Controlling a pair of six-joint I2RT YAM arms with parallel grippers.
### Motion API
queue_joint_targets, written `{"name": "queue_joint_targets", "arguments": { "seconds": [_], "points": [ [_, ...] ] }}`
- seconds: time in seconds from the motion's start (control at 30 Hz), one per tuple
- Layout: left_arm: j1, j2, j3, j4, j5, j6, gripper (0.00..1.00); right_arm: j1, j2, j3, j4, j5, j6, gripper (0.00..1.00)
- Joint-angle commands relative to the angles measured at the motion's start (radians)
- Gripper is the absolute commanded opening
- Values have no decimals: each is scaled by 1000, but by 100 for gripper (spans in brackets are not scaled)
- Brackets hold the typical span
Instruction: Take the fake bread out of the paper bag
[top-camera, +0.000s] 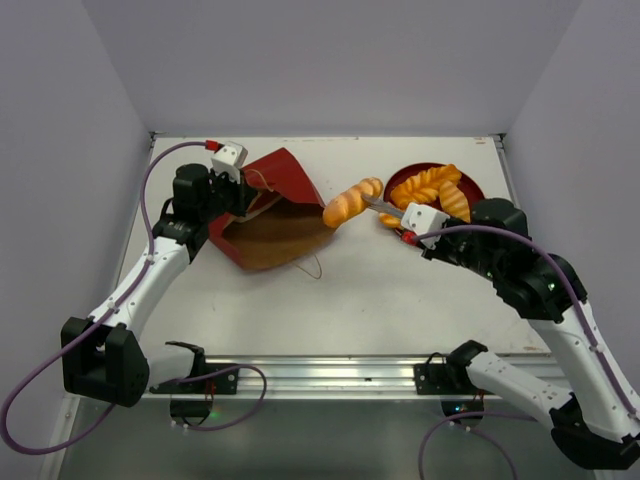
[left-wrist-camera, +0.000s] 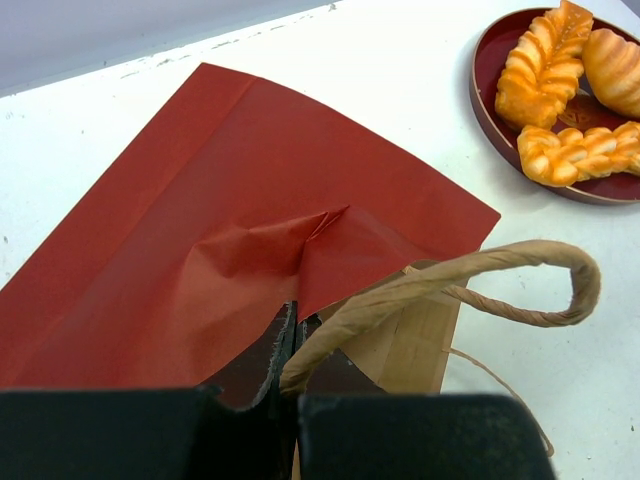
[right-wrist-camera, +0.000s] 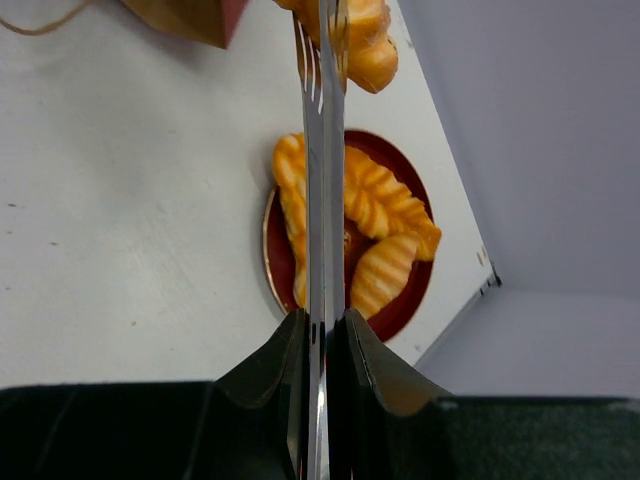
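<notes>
Left arm (top-camera: 140, 285) and right arm (top-camera: 590, 350): white tubular link shells, bulky black joint housings, black clamp bases. One slim purple cable (top-camera: 147, 185) runs along each arm, base to wrist. White boxy wrist camera module (top-camera: 230, 156), red connector, one per arm. Left gripper (left-wrist-camera: 297, 330) and right gripper (right-wrist-camera: 320, 320): matte black wedge-shaped plastic fingers.

Both arms forward, elbows bent, left gripper (left-wrist-camera: 292, 325) and right gripper (right-wrist-camera: 320, 325) each tightly closed.

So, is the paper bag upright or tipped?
Tipped: the paper bag lies on its side, red panel up, brown inside visible at the mouth.
</notes>
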Motion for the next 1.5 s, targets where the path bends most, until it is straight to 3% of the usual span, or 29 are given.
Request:
{"name": "queue_joint_targets", "arguments": {
  "seconds": [0.0,0.13,0.47,1.0,1.47],
  "points": [
    [-2,2,-9,21,-5,9,0,-33,22,22,110,166,5,0],
    [-2,-4,-9,21,1,6,0,-86,86,-67,224,354,8,0],
    [-2,-7,-7,26,18,-1,0,-180,249,-221,578,543,-122,0],
    [-2,-16,-9,26,29,-4,0,-257,461,-337,732,579,-197,2],
    [-2,-13,-7,26,32,-6,0,-264,485,-373,709,536,-176,28]
  ]
}}
